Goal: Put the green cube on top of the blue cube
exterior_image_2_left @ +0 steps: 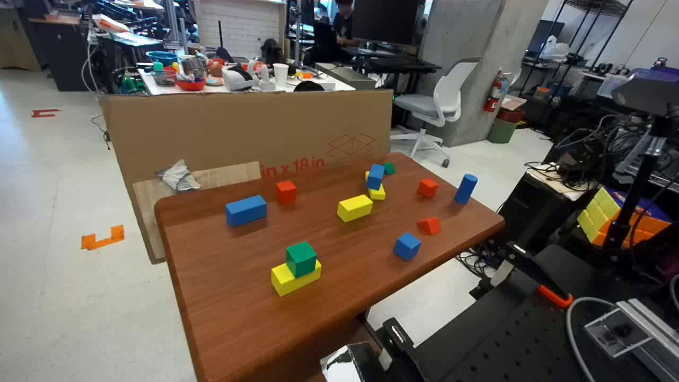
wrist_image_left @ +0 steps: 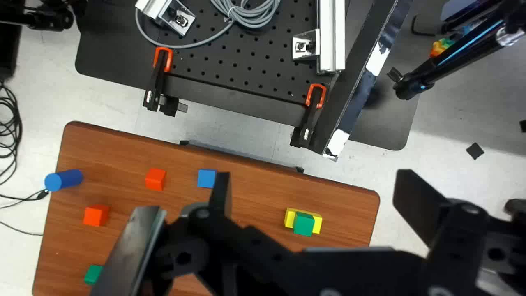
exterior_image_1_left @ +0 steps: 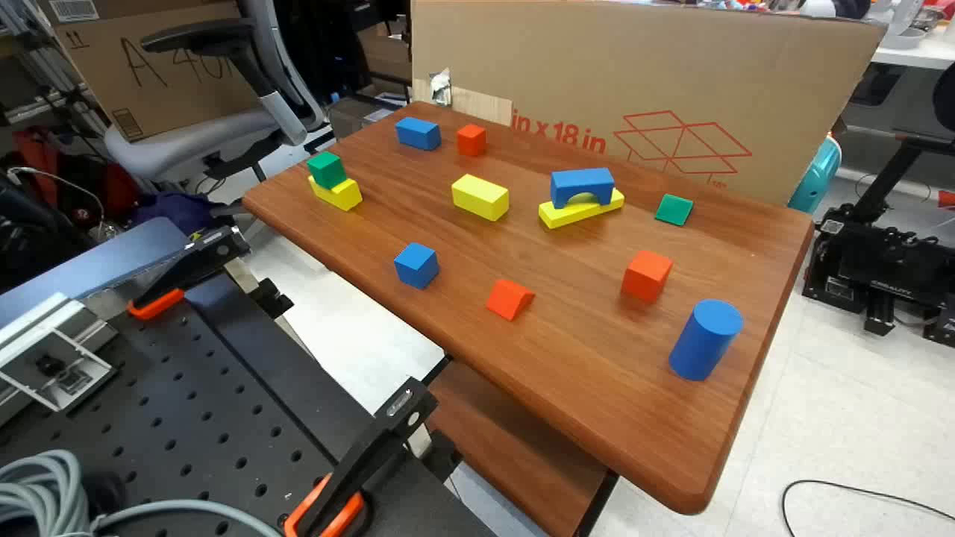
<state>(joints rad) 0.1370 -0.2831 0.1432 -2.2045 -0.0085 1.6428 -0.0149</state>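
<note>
I have the gripper (wrist_image_left: 316,189) with jaws spread wide, presumably to straddle the green cube (exterior_image_1_left: 327,170), perched on a yellow block (exterior_image_1_left: 343,197) upper left in an exterior view. The blue cube (exterior_image_1_left: 416,265), nearer center, is bare-topped to receive it; the gripper is high above the table.
</note>
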